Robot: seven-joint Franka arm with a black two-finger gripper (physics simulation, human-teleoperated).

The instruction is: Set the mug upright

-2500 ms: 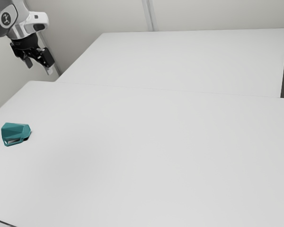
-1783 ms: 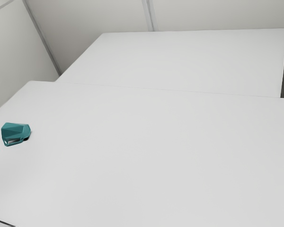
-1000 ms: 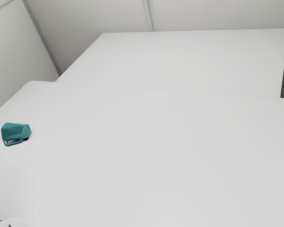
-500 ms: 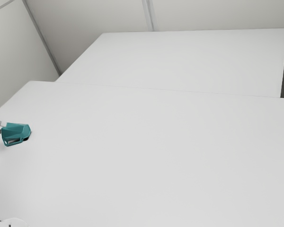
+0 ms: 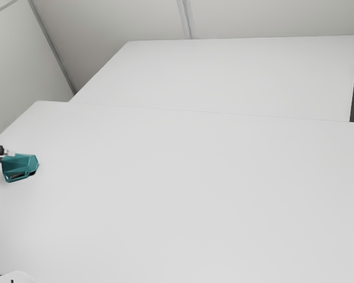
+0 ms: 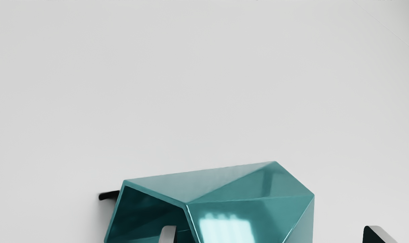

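Mug (image 5: 22, 167) on its side, exterior view's middle left; righting it is left to do. Gripper (image 6: 272, 234) spread, one finger at mug's mouth.

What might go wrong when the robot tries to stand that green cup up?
The mug lies on its side, so a few things might happen:

One fingertip shows against its open mouth, so it might snag the rim and twist the mug.

The other fingertip stands clear of the mug, so closing the gripper might shove it along first.

Its sides are slanted, so it might slip when lifted.
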